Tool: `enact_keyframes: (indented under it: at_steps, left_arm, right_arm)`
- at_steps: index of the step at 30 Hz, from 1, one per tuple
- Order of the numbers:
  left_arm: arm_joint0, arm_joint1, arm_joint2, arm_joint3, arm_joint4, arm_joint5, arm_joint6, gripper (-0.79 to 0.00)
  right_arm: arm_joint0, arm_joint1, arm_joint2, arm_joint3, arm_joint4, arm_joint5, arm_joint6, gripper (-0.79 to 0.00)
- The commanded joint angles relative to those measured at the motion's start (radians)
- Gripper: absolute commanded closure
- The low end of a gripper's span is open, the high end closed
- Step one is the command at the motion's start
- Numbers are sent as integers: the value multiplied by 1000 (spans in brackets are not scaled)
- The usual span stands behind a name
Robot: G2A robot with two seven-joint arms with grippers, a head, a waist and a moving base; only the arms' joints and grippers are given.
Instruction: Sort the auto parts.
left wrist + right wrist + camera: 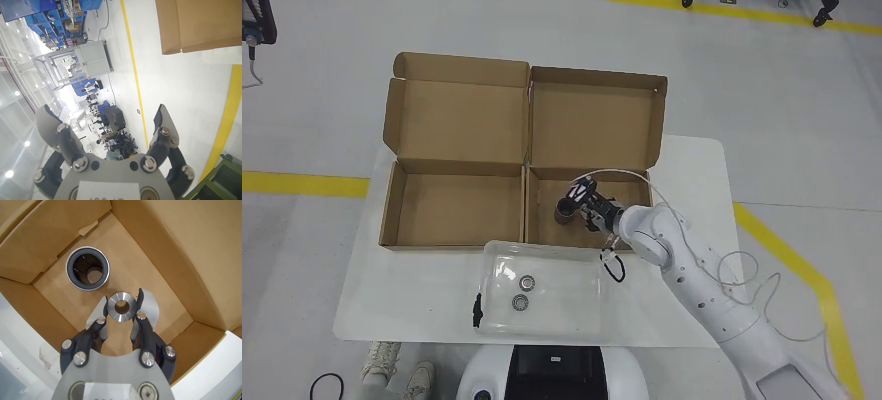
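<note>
**Squarely over the box floor: steel ring clamped, ready to set down**

Top view: the right gripper sits inside the right-hand cardboard box, with a dark sleeve just beside its tips. Behind the wrist, nearer the robot, a clear bin holds two small rings. The height of the tips above the box floor cannot be judged from here.

Left wrist view: the left gripper stands wide, with nothing between its fingers. It faces out across the hall floor, and a cardboard flap lies well ahead of it. It is far from any part, so the right arm is plainly the nearer one.

Right wrist view: the right gripper is closed across the diameter of a steel ring. The ring's bore runs straight away from the palm toward the box floor. The dark sleeve stands on end just beyond the fingertips, to one side and apart from the ring. The next move is probably a release, and it depends on that gap and on bare cardboard lying past the ring. Whether the ring already touches the floor cannot be told.
</note>
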Motion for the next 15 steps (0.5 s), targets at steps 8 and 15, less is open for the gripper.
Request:
enact_keyframes:
  at_steps: [8, 15]
  left_arm:
    - [0, 0, 0, 0, 0, 0, 0, -785]
    - [0, 0, 0, 0, 0, 0, 0, -785]
  right_arm:
    - [-5, -2, 15, 0, 2, -3, -25, -379]
    - [-47, 13, 61, -122, -24, -19, -39, -363]
